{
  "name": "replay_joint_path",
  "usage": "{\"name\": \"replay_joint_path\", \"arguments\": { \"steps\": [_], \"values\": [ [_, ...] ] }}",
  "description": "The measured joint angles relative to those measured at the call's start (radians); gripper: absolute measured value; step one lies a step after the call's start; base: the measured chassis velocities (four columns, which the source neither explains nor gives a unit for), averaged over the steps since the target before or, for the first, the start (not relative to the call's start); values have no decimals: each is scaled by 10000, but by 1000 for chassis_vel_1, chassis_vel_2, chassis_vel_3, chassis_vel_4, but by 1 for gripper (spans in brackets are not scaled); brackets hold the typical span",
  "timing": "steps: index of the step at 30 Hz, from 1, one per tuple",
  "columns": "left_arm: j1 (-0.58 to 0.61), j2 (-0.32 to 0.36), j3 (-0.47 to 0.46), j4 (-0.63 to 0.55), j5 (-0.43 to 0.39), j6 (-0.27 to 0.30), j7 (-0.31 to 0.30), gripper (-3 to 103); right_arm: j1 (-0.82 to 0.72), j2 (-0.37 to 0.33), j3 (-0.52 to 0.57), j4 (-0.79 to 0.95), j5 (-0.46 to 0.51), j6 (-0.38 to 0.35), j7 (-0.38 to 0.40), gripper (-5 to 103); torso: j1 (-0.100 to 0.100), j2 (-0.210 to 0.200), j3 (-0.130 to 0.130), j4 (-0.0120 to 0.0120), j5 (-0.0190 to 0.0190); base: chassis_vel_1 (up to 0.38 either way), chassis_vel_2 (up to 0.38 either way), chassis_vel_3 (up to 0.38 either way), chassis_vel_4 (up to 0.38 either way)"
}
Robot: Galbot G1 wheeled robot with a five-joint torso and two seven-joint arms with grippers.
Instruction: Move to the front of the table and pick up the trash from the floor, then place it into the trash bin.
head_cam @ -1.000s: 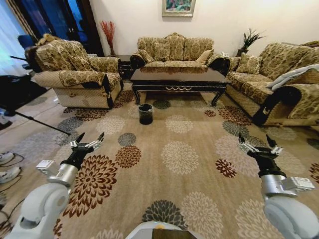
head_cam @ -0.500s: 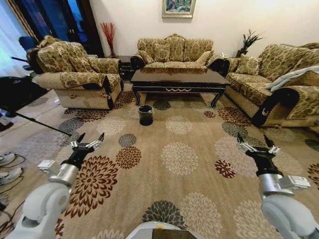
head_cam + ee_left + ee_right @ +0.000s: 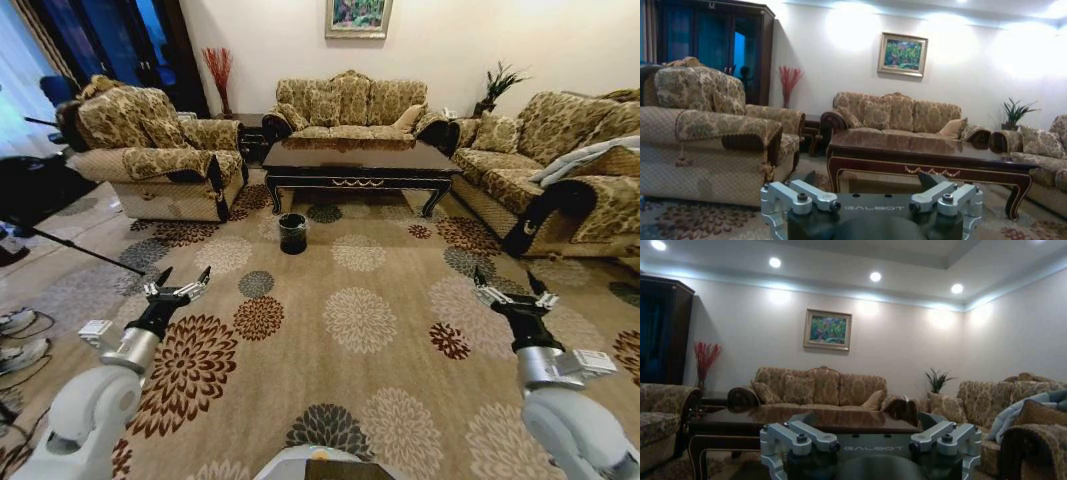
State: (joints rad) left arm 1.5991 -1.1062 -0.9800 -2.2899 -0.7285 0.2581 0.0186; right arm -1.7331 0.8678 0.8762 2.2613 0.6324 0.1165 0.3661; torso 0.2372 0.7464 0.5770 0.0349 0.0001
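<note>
Living room seen from the robot's head, looking forward and down across a tan carpet (image 3: pixel 380 380) patterned with large flower medallions. Low in the frame, two arms reach forward over the carpet. At lower left, the left pincer (image 3: pixel 177 284) hangs above a dark red flower, its two black fingers spread apart and holding nothing. At lower right, the right pincer (image 3: pixel 510 287) mirrors it, fingers likewise spread and empty.

Upper centre of the frame holds the table (image 3: pixel 358 160), long, low and glossy dark, with a gold scroll on its side rail and curved legs; its tabletop reflects the room. Just below and left of it, on the carpet, stands the trash bin (image 3: pixel 292 232), small, round and black, near the table's front left leg but apart from it. No litter pieces can be made out on the floor at this distance.

Floral sofas surround the table: one behind it (image 3: pixel 350 103), an armchair (image 3: pixel 150 150) at upper left, another sofa (image 3: pixel 560 160) at upper right. A framed painting (image 3: pixel 357 16) hangs on the back wall
</note>
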Motion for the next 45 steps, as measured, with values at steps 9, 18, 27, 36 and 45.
{"name": "replay_joint_path", "arguments": {
  "steps": [9,18,27,36,45],
  "values": [
    [-30,98,-28,168,-10,-1,2,100,172,-144,140,9,536,-103,-57,100,173,402,229,-2,-1,0,0,0,0],
    [-186,180,-97,452,-54,-7,3,100,-57,-231,441,58,389,-453,-880,100,351,816,467,1,-1,0,0,0,0],
    [-304,245,-68,664,-61,-8,6,100,-402,-254,978,-85,287,-580,-1186,100,520,1217,703,1,0,0,0,0,0],
    [-476,329,41,853,-110,-18,23,100,-954,-40,1747,-105,99,-624,-1056,100,696,1626,933,-1,0,0,0,0,0],
    [-563,373,145,979,-77,-38,33,100,-1634,374,2346,256,-138,-494,-1054,100,885,2057,1174,0,-2,0,0,0,0]
  ]
}}
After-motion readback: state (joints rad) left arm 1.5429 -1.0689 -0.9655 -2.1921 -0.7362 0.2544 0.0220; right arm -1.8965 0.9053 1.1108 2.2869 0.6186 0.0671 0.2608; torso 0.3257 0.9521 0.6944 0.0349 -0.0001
